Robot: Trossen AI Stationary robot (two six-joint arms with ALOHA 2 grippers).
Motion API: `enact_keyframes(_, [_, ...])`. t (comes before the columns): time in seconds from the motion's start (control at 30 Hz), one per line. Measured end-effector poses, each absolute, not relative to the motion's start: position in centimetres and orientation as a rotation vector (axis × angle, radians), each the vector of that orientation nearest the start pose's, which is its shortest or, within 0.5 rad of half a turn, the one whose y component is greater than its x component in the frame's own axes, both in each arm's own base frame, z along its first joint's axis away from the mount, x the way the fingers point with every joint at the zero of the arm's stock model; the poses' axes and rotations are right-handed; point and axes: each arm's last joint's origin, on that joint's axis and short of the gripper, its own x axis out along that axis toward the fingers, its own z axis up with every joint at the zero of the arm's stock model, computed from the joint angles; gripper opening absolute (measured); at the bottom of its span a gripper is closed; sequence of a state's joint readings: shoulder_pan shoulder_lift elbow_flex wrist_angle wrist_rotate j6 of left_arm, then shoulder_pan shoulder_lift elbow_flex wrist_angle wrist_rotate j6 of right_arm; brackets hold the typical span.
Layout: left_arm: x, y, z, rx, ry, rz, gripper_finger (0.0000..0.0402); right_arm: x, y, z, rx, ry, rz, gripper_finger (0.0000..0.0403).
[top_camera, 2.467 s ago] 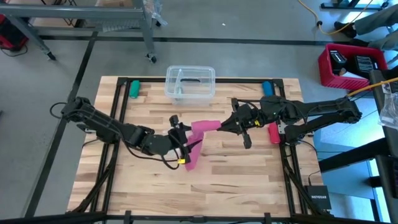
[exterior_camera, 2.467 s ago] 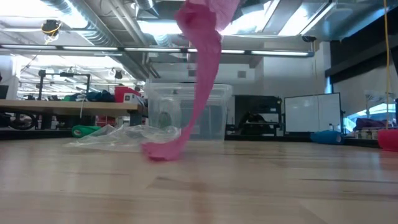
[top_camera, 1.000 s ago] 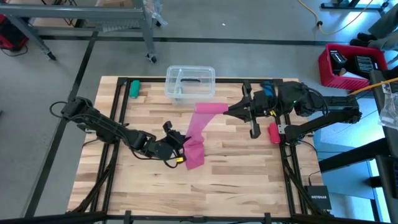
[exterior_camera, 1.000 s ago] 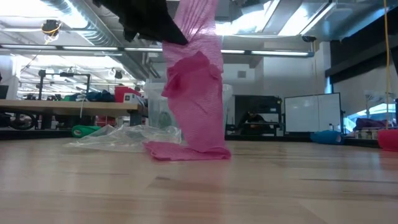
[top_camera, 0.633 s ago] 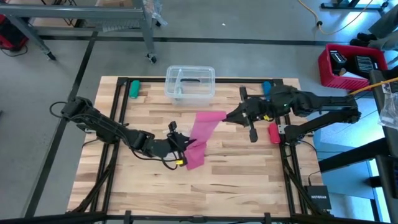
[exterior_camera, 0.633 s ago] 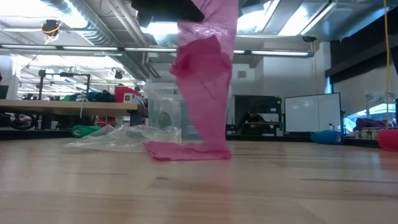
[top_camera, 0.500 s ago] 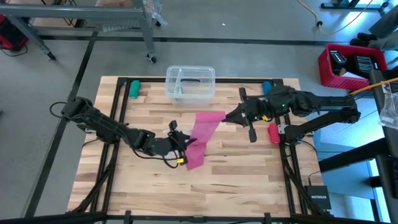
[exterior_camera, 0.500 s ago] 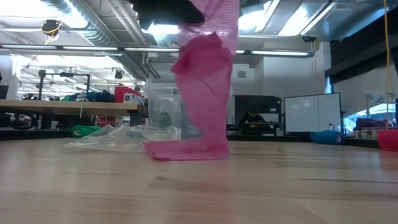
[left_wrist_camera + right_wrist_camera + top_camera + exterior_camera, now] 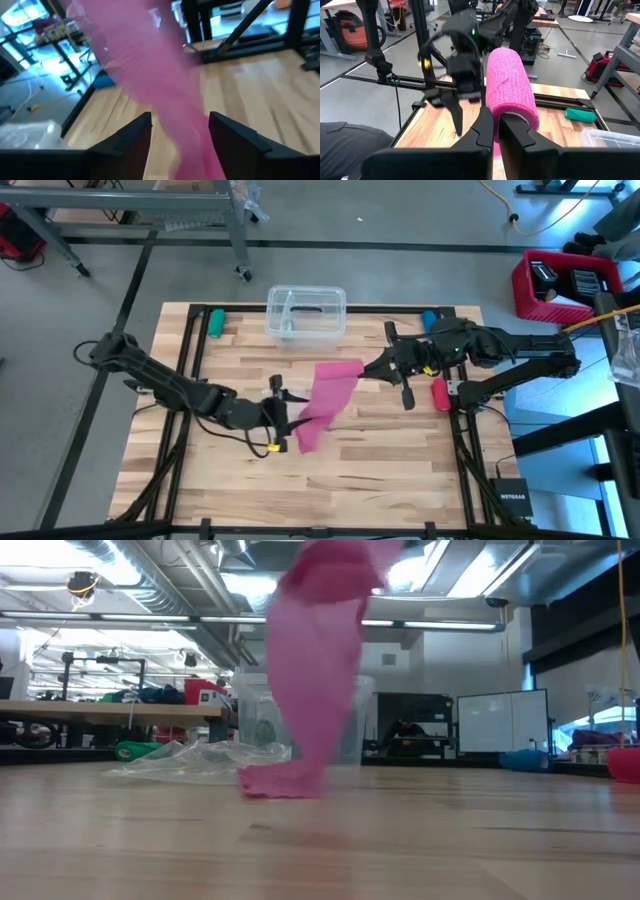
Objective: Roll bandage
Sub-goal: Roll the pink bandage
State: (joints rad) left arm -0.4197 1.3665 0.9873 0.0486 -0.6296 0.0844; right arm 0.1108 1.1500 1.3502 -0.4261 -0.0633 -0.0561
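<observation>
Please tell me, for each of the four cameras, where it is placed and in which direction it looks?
High view: overhead, down at an angle; both arms, bandage, table.
Low view: tabletop height, level toward the room; bandage hangs down, no arm visible.
Left wrist view: past the open left gripper, bandage between the fingers.
Right wrist view: past the right gripper, shut on the bandage.
All four share the bandage.

The wooden counter [image 9: 380, 460] carries a clear tub [image 9: 306, 313], a green roll [image 9: 215, 323], a red object [image 9: 439, 393] and the bandage [image 9: 309, 435] end.
</observation>
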Motion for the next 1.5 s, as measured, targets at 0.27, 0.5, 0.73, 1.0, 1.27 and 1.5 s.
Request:
enact_keyframes(0.27, [25.8,-10.9,31.9,0.238,0.282,0.175,0.0196,23.3,2.8,42.9,-0.054,0.233,0.197,0.0017])
enact_keyframes(0.5, [25.5,-10.7,36.9,0.281,0.032,0.276,0.0196,24.0,3.3,42.1,-0.018,0.281,0.333,0.0017])
enact_keyframes(0.73, [26.1,-10.7,37.0,0.305,0.002,0.292,0.0196,25.9,3.7,41.1,-0.010,0.294,0.387,0.0017])
enact_keyframes(1.0, [26.5,-10.5,36.5,0.319,0.025,0.299,0.0196,26.1,3.7,41.0,-0.031,0.290,0.391,0.0017])
enact_keyframes(1.27, [26.7,-10.2,36.5,0.300,0.025,0.312,0.0196,26.4,3.7,40.9,-0.027,0.298,0.362,0.0017])
enact_keyframes(1.5, [26.9,-10.2,36.3,0.390,0.043,0.314,0.0195,26.4,3.5,40.8,0.036,0.312,0.279,0.0017])
